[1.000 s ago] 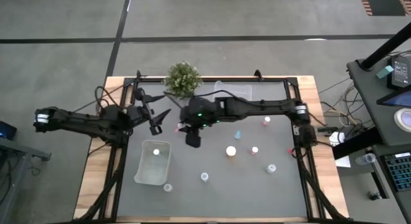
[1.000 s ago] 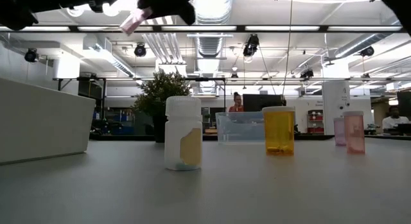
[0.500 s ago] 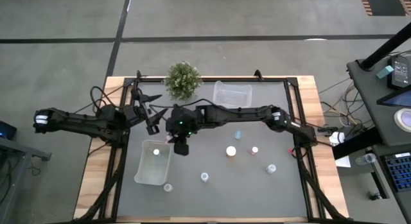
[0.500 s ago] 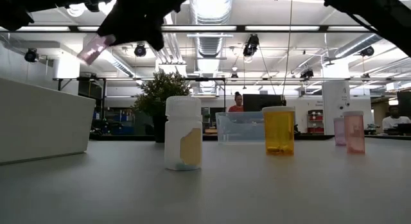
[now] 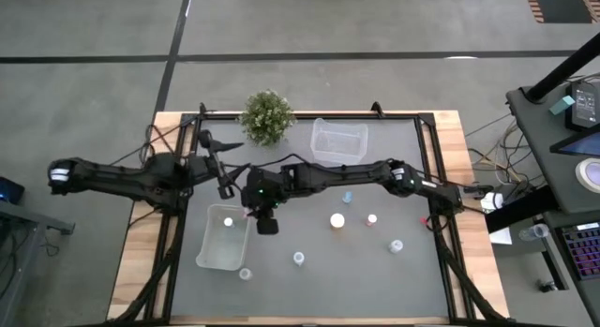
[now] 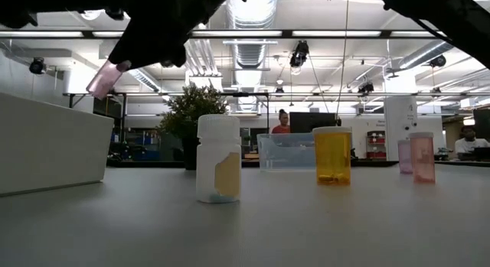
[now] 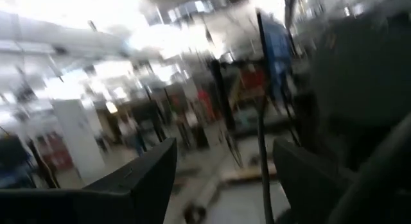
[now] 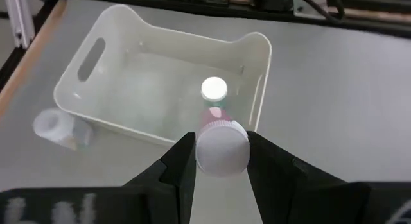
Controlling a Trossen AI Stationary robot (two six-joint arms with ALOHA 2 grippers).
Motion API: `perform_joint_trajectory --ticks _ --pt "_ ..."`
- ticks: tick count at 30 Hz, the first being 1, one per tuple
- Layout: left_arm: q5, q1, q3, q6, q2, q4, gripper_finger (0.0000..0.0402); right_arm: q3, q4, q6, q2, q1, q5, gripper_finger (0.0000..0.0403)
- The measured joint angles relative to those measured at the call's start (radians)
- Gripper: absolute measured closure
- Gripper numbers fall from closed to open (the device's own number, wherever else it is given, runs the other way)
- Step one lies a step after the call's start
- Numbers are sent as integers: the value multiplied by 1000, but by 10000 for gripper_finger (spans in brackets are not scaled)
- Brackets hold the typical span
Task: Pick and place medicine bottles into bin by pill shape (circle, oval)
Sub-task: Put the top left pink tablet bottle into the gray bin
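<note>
white bin [image 8: 160,89] open-topped, one bottle [image 8: 214,90] inside, bare room around it, another bottle [image 8: 54,125] just outside its wall

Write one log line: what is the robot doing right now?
right tool: holding pink bottle | place: above white bin edge | left tool: open, waiting

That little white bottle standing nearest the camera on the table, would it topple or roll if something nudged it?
Probably it tips easily: the white bottle stands tall on a narrow base. Once down, its round body would likely roll across the smooth table. It looks like light plastic, so a gentle push may simply slide it.
</note>
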Motion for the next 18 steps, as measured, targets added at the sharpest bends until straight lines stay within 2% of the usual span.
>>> perform_joint_trajectory --ticks 5,9,14,18 --pt "1 -1 144 -234 -14 -470 159 0 -126 -71 -43 8 4 289" --pt "38 -2 204 -411 -10 -716 159 0 -236 -97 -96 18 14 289" --pt "213 -36 186 -563 42 -821 159 0 -322 -103 -147 32 41 289" --pt "230 -87 157 -597 126 -751 159 0 -323 -111 -151 42 58 289"
